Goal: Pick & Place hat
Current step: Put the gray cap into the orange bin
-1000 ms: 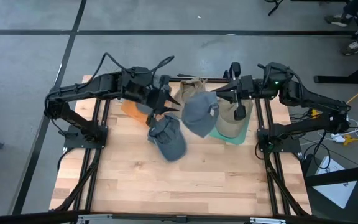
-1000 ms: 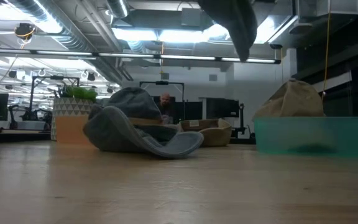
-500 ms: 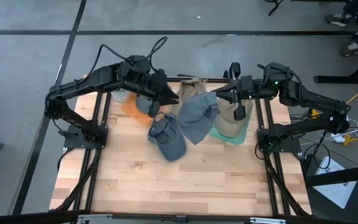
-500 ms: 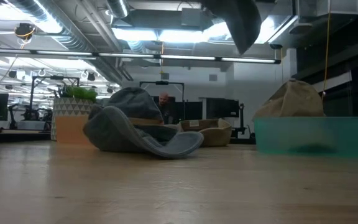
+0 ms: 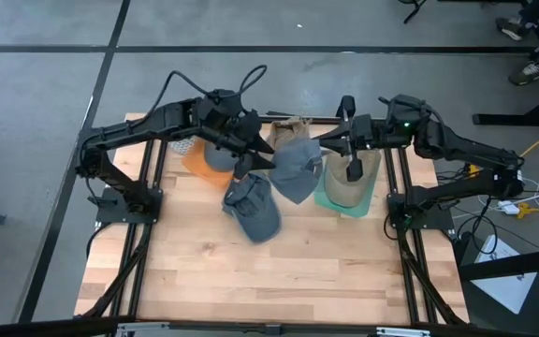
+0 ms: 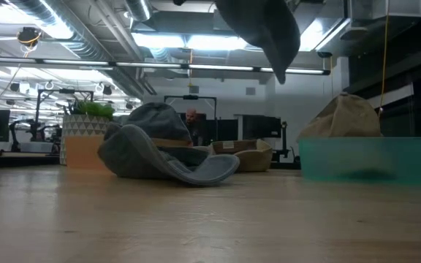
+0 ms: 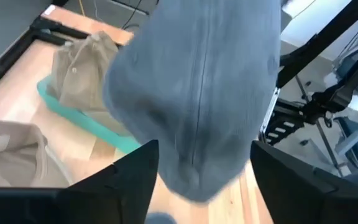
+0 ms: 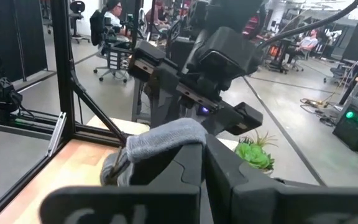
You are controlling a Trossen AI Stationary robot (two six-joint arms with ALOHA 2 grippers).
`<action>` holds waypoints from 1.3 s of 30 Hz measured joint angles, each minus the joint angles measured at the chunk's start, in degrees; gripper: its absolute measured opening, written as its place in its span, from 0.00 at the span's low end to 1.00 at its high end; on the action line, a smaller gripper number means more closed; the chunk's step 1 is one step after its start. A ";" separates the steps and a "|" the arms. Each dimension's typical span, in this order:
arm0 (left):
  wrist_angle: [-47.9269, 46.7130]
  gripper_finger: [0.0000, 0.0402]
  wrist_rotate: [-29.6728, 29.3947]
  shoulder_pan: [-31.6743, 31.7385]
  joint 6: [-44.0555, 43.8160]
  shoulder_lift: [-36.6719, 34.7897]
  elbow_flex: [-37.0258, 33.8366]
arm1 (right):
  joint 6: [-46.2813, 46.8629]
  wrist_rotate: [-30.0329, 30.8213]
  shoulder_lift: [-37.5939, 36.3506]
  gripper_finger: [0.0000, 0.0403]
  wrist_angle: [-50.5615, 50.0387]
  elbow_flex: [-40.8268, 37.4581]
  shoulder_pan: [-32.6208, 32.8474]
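Observation:
A grey-blue hat (image 5: 298,170) hangs in the air over the far middle of the table, and shows at the top of the low view (image 6: 267,29). My right gripper (image 5: 329,145) reaches in from the table's right and is shut on it. My left gripper (image 5: 260,159) comes from the left and stands open, with the hat's crown (image 7: 197,93) between its two spread fingers (image 7: 126,177). A second grey hat (image 5: 251,208) lies on the table, resting on its brim. My right gripper pinches a rolled edge of the grey-blue hat (image 8: 165,138) between its two fingers, coming level from the table's right. The hat hangs below and beside the fingers, clear of the table. My left gripper's open fingers flank the crown; I cannot tell whether they touch it.
A teal tray (image 5: 337,201) at the far right holds a tan hat (image 5: 349,185). Another tan hat (image 5: 288,131) lies at the far edge. An orange box (image 5: 195,164) and a potted plant (image 6: 92,108) stand at the far left. The near half of the table (image 5: 269,281) is bare wood.
My left gripper has opened around the hanging hat. My right gripper has shifted slightly toward the table's left with the hat, which has swung a little left and lower in the low view. The hat on the table has stayed put.

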 joint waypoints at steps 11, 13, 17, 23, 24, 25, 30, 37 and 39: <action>-0.51 0.67 -0.12 -0.36 0.08 4.12 0.02 | -1.07 -0.09 1.72 0.02 0.39 -0.02 0.02; -0.41 0.67 -0.09 -0.66 0.24 4.82 0.04 | -1.05 -0.07 1.72 0.02 0.39 -0.02 0.02; -0.72 0.66 -1.05 -0.73 0.41 5.26 0.02 | -0.90 -0.03 1.72 0.02 0.29 -0.02 0.02; -0.66 0.51 -8.96 -0.71 0.30 5.08 0.02 | 0.46 0.06 1.72 0.02 -0.36 -0.02 0.02; -0.70 0.47 -10.18 -0.71 0.30 5.05 0.02 | 0.56 0.38 1.72 0.02 -0.52 -0.02 0.02; -0.72 0.42 -11.24 -0.71 0.29 5.05 0.02 | 0.70 0.87 1.72 0.02 -0.77 -0.02 0.02; -0.72 0.16 -14.39 -0.60 0.27 5.05 0.02 | 2.30 2.11 1.72 0.02 -1.78 -0.02 0.02; -1.06 0.06 -18.03 -0.51 2.36 4.15 0.02 | 5.22 5.02 1.72 0.02 -7.20 -0.02 0.02; -1.94 0.07 -20.96 -0.49 2.82 3.74 0.02 | 5.83 5.04 1.72 0.02 -7.71 -0.02 0.14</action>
